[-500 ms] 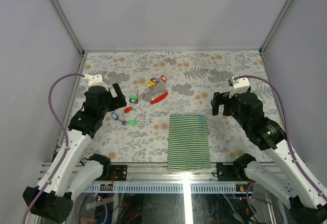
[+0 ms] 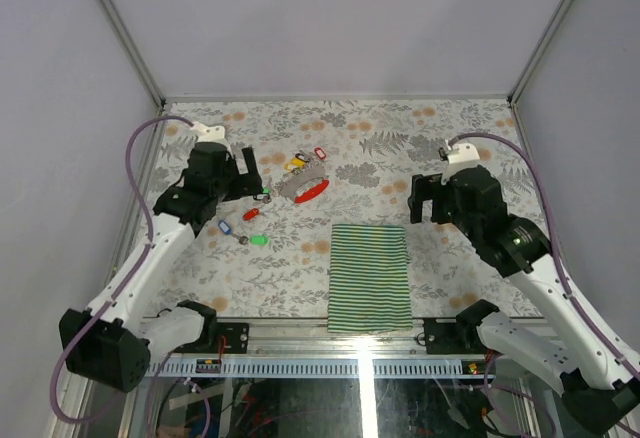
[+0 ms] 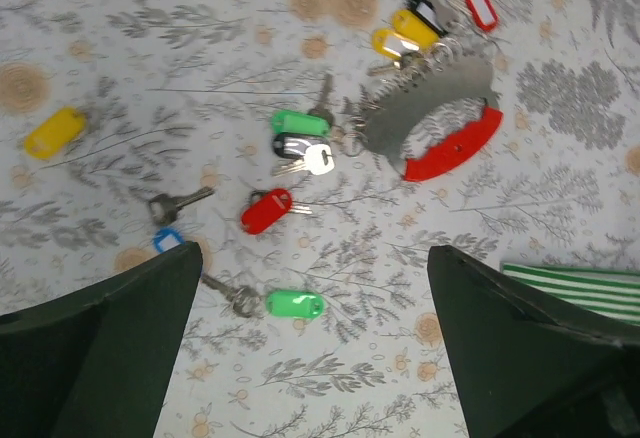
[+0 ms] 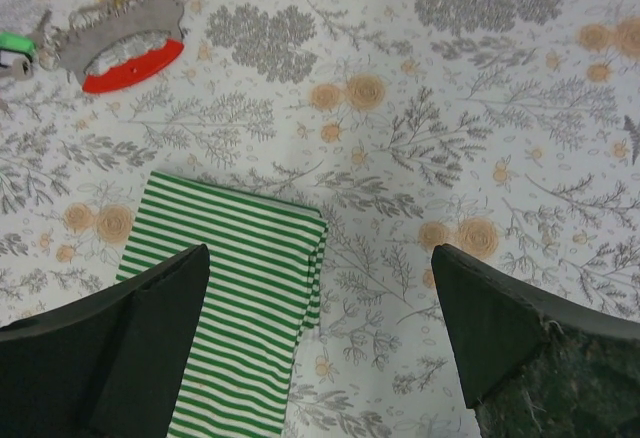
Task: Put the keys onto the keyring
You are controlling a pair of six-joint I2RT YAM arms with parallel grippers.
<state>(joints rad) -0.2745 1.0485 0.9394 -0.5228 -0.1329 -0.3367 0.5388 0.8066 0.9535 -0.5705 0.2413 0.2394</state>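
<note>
The keyring [image 3: 430, 108], a grey metal strip with a curved red clip [image 3: 452, 148], lies on the floral table. It also shows in the top view [image 2: 303, 186] and the right wrist view [image 4: 125, 33]. Yellow tags [image 3: 400, 30] and a red tag [image 3: 481, 6] sit at its far end. Loose keys lie to its left: a green tag [image 3: 296, 303], a red tag [image 3: 266, 210], a blue tag [image 3: 168, 240], a yellow tag [image 3: 55, 131], and a green tag [image 3: 298, 122] beside a black one. My left gripper [image 3: 315, 253] is open and empty above these keys. My right gripper [image 4: 320, 253] is open and empty above the cloth's far right corner.
A green-and-white striped cloth [image 2: 370, 276] lies folded near the front middle of the table; it also shows in the right wrist view [image 4: 235, 308]. Grey walls with metal frame posts enclose the table on three sides.
My left arm has reached farther out and to the right, bringing its gripper over the loose keys. My right gripper has shifted slightly left.
</note>
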